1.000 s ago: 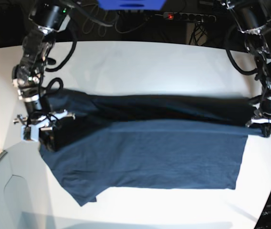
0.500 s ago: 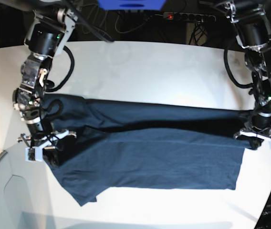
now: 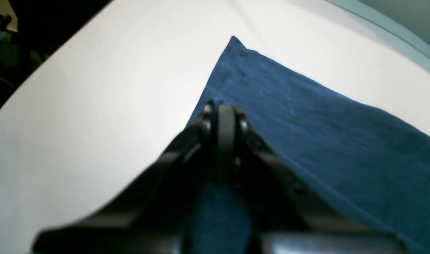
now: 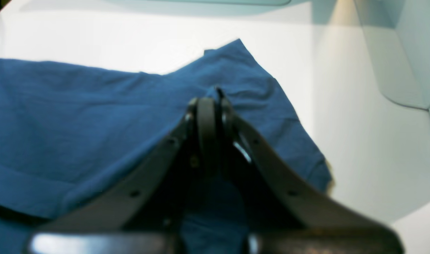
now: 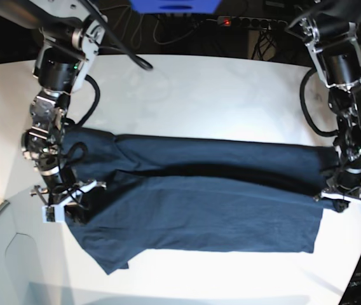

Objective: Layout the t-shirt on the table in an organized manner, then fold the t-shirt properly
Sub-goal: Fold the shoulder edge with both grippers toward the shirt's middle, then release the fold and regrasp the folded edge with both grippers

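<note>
far centre: blue object (image 5: 175, 6), cut off by the top edge | far, right of it: black power strip (image 5: 252, 23) with a red light lit | far background: dark tangle of black cables (image 5: 143, 32) | near left corner: pale grey panel (image 5: 12, 270) with angled edges

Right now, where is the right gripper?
In the base view the right gripper is at the left, shut on the t-shirt at its left edge, over the table.
</note>
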### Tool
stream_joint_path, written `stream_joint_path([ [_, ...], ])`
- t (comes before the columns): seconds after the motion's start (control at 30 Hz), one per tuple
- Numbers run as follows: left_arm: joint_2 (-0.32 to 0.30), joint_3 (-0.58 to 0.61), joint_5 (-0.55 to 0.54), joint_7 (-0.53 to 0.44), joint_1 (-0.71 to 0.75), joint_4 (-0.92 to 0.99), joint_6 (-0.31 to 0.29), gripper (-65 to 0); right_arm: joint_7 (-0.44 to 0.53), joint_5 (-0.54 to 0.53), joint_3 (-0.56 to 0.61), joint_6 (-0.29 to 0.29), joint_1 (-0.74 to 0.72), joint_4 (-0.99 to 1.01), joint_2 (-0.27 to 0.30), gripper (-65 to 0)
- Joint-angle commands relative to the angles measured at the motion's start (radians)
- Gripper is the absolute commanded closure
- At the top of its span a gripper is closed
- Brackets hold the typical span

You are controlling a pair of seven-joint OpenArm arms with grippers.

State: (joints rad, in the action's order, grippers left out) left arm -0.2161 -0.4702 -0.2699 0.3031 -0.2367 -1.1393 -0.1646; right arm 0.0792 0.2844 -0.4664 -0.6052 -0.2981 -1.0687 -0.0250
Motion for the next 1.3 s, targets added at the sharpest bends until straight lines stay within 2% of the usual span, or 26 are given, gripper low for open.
stream_joint_path([
  [0.0, -0.015, -0.002, -0.006, -0.029, -0.039, -0.018, -0.005, -0.4, 0.029, -0.015, 0.002, -0.005, -0.022, -0.012, 0.003, 0.0],
  [0.4, -0.015, -0.006, -0.004, -0.029, -0.036, -0.012, -0.005, -0.5, 0.027, 0.009, 0.005, -0.005, -0.002, -0.012, 0.003, -0.4],
  [0.57, -0.016, -0.008, -0.004, -0.029, -0.040, 0.066, -0.005, -0.5, 0.029, 0.080, 0.005, -0.005, -0.006, -0.012, -0.003, -10.1],
  [0.67, -0.044, -0.003, -0.006, -0.029, -0.040, 0.095, -0.005, -0.5, 0.026, 0.100, 0.005, -0.005, -0.028, -0.005, -0.003, -12.1],
  [0.8, -0.047, -0.003, -0.006, -0.029, -0.049, 0.135, -0.003, -1.9, 0.027, 0.138, 0.004, -0.005, -0.056, 0.034, -0.002, -14.3],
  [0.87, -0.049, -0.008, -0.006, -0.029, -0.069, 0.157, 0.004, -7.7, 0.027, 0.138, -0.001, -0.005, -0.056, 0.032, 0.001, -17.2],
  [0.97, -0.067, -0.003, -0.006, -0.029, -0.088, 0.196, 0.001, -21.0, 0.027, 0.138, -0.002, -0.005, -0.046, 0.029, 0.003, -22.8],
  [1.13, -0.073, -0.006, -0.010, -0.031, -0.085, 0.193, -0.003, -40.1, 0.027, 0.138, -0.001, -0.005, 0.055, -0.095, 0.012, -32.1],
  [1.2, -0.076, -0.011, -0.013, -0.031, -0.080, 0.178, -0.003, -44.8, 0.027, 0.135, -0.001, -0.005, 0.099, -0.161, 0.010, -34.4],
  [1.27, -0.078, -0.011, -0.013, -0.029, -0.037, 0.153, -0.003, -45.5, 0.027, 0.134, -0.004, -0.005, 0.149, -0.212, 0.003, -35.7],
])
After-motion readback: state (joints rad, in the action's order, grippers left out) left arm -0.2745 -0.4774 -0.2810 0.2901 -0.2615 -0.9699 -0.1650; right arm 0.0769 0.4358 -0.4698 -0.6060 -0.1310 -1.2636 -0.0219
